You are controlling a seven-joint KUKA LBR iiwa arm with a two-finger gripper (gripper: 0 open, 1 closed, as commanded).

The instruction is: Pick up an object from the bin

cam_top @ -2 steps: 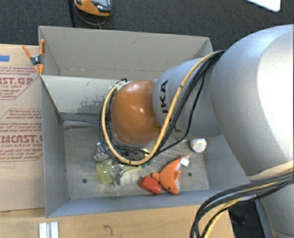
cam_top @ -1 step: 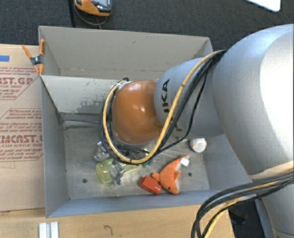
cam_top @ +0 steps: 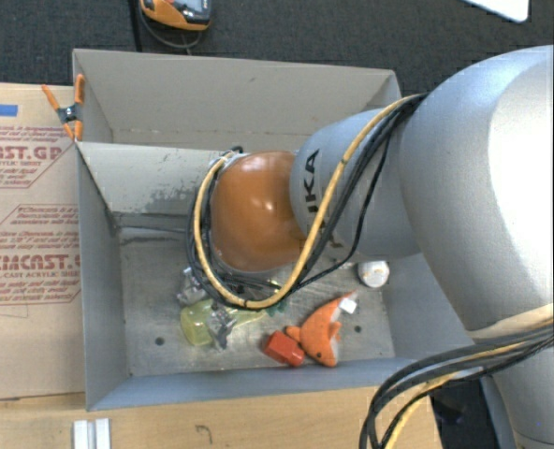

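Yellow-green lump (cam_top: 196, 326), orange fish toy (cam_top: 320, 335) nearby

The big grey KUKA arm (cam_top: 464, 185) comes in from the right and bends steeply down, its wrist capped by a rounded orange cover (cam_top: 254, 209) looped with yellow and black cables (cam_top: 203, 218), the metal gripper (cam_top: 208, 311) pointing downward beneath it.

In the bin (cam_top: 99, 269), the gripper (cam_top: 213, 318) stands over the floor's left part, a rounded lump (cam_top: 194, 328) just beside it on the left. Right of them lies a fish toy (cam_top: 322, 333) (a small block (cam_top: 283, 347) touching its left end), with a round cap (cam_top: 373, 273) behind it
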